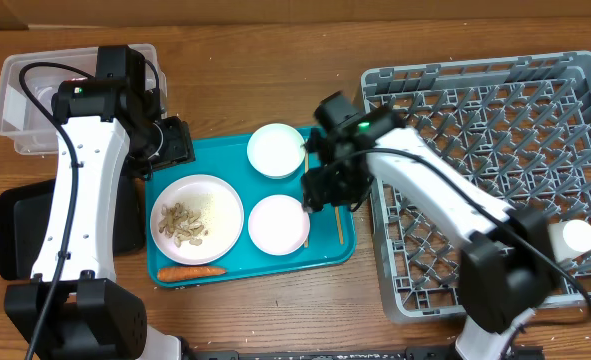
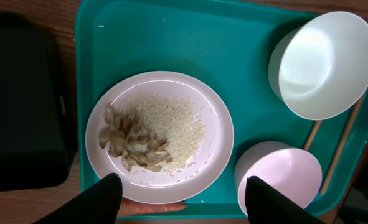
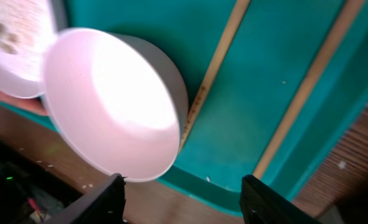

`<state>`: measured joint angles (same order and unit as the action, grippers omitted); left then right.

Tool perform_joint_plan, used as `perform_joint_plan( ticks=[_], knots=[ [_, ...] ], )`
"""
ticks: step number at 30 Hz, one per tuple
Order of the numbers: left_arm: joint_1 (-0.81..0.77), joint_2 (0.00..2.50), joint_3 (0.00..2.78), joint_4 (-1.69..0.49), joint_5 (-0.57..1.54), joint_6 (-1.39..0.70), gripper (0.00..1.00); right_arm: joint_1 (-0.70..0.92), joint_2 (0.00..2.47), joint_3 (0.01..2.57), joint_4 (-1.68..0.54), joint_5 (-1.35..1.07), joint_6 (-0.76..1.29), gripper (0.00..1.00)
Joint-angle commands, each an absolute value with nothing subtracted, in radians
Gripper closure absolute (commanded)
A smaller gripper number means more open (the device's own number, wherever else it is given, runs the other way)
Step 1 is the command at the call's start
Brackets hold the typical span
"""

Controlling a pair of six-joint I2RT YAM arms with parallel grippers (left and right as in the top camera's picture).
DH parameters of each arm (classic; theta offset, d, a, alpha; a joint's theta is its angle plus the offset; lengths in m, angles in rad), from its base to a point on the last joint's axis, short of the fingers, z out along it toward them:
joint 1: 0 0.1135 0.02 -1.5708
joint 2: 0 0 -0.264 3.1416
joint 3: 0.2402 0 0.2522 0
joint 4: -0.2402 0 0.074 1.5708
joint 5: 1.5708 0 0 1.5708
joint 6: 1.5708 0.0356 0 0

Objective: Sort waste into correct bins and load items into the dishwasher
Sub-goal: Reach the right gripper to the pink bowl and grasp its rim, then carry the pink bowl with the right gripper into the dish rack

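Note:
A pale pink plate (image 1: 197,212) with rice grains (image 2: 171,124) and nut scraps (image 2: 131,143) lies on the teal tray (image 1: 220,150). A white bowl and a pale pink bowl stand to its right. An orange carrot (image 1: 190,271) lies at the tray's front edge. Chopsticks (image 1: 339,222) lie along the tray's right side. My left gripper (image 1: 175,142) is open and empty above the plate (image 2: 159,127). My right gripper (image 1: 317,190) is open and empty, above the near bowl (image 3: 109,106) and the chopsticks (image 3: 308,87). No wrapper or tissue shows clearly.
The clear tub (image 1: 15,95) stands at the back left, the black tray (image 1: 20,235) in front of it beside the teal tray. The grey dish rack (image 1: 495,130) fills the right side, with my right arm reaching across its left wall.

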<state>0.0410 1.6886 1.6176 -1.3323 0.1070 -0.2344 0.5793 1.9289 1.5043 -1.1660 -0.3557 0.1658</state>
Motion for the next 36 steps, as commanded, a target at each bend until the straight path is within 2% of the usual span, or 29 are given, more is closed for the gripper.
perform_joint_plan(
  ticks=[1, 3, 9, 11, 17, 23, 26, 31, 36],
  knots=[
    [0.041, 1.672, 1.637, -1.335, 0.094, -0.251, 0.34, 0.614, 1.990, 1.505, -1.152, -0.337, 0.191, 0.39],
    [0.041, 1.672, 1.637, -1.334, 0.094, -0.251, 0.34, 0.630, 2.016, 1.505, -1.139, -0.337, 0.191, 0.48],
    [0.041, 1.672, 1.637, -1.334, 0.094, -0.251, 0.34, 0.636, 2.024, 1.510, -1.118, -0.336, 0.196, 0.90],
    [0.041, 1.672, 1.637, -1.334, 0.094, -0.251, 0.34, 0.624, 2.020, 1.527, -1.139, -0.337, 0.196, 0.95],
    [0.041, 1.672, 1.637, -1.335, 0.094, -0.251, 0.34, 0.551, 1.947, 1.656, -1.230, -0.313, 0.195, 0.96],
    [0.041, 1.672, 1.637, -1.334, 0.094, -0.251, 0.34, 0.465, 1.813, 1.795, -1.328, -0.158, 0.195, 0.96],
    [0.041, 1.672, 1.637, -1.334, 0.094, -0.251, 0.34, 0.409, 1.746, 1.840, -1.357, 0.015, 0.196, 0.96],
    [0.041, 1.672, 1.637, -1.334, 0.094, -0.251, 0.33, 0.294, 1.674, 1.841, -1.351, 0.463, 0.195, 0.96],
    [0.041, 1.672, 1.637, -1.321, 0.097, -0.252, 0.33, 0.162, 1.684, 1.822, -1.264, 0.761, 0.196, 0.96]
  ],
)
